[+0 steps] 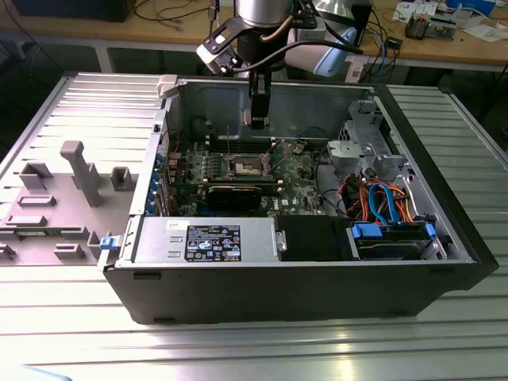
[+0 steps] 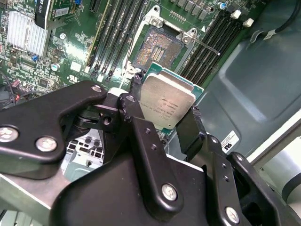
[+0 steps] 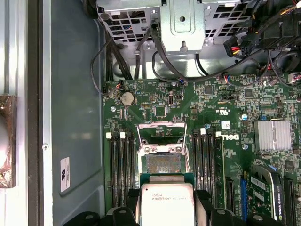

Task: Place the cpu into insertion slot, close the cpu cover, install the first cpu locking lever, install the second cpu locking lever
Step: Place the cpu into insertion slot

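My gripper (image 2: 165,102) is shut on the cpu (image 2: 168,100), a flat silvery square with a thin green rim, with one black finger (image 2: 192,126) on each of two opposite edges. The chip hangs above the green board, just short of the insertion slot (image 2: 156,47), whose dark gold pin field lies bare. In the first wrist view the cpu (image 3: 167,201) sits close to the slot (image 3: 163,163), and the cpu cover (image 3: 161,128) stands swung open on the slot's far side. A thin locking lever (image 2: 208,45) sticks out beside the socket. In the exterior view the gripper (image 1: 258,121) hangs inside the open computer case.
Long memory slots (image 3: 123,165) flank the socket on both sides. A black graphics card (image 1: 234,194) lies in front of it, a finned heat sink (image 3: 273,134) off to one side. A drive cage (image 1: 365,151) with cables and the power supply (image 1: 206,238) line the case walls.
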Robot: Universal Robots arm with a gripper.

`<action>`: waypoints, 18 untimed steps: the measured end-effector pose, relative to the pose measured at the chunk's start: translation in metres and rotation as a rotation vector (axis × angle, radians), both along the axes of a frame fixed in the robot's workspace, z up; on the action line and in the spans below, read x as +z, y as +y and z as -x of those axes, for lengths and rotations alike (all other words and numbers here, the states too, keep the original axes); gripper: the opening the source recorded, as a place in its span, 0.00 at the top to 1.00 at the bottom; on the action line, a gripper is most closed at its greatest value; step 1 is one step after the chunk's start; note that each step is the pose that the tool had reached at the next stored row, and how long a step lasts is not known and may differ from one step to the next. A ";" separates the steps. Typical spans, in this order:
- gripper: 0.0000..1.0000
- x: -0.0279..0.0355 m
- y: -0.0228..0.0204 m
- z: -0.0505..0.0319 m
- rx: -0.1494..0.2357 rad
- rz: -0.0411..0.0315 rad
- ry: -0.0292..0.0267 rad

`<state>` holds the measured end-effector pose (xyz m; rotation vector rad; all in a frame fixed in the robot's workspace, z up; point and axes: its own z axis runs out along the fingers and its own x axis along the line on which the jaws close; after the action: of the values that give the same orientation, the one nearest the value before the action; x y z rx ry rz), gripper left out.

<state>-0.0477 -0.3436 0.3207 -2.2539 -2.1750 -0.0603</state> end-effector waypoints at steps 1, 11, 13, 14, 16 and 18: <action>0.45 0.0000 0.0000 0.0000 0.000 0.0000 0.0000; 0.45 -0.0015 0.0000 0.0000 -0.027 0.0002 0.0001; 0.45 -0.0016 0.0000 0.0000 -0.027 0.0001 0.0000; 0.45 -0.0016 0.0000 0.0000 -0.027 0.0000 0.0000; 0.45 -0.0016 0.0000 0.0000 -0.027 0.0000 0.0000; 0.45 -0.0016 0.0000 0.0000 -0.027 0.0000 0.0000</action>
<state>-0.0477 -0.3436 0.3191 -2.2839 -2.1443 -0.0605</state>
